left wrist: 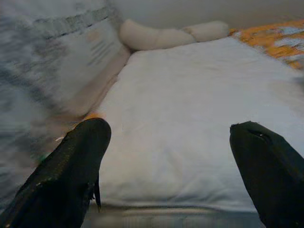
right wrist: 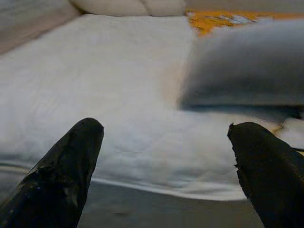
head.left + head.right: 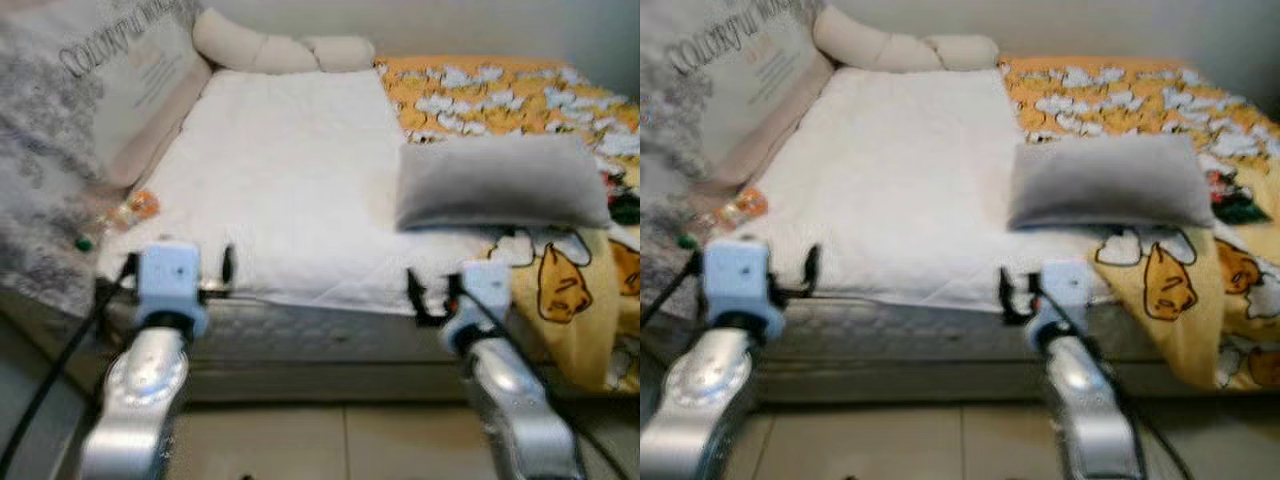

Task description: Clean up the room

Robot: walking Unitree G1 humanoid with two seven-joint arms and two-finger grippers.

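A bed with a white quilted pad lies before me. A grey pillow rests on its right half, partly on a yellow cartoon-print blanket that hangs over the near right corner. At the bed's left edge lie a small orange item and a tiny green one. My left gripper is open at the near left edge of the mattress, over the white pad. My right gripper is open at the near edge, just in front of the grey pillow. Neither holds anything.
A long beige bolster lies along the head of the bed by the wall. Grey patterned bedding with lettering is piled along the left side. Tiled floor shows below the mattress front.
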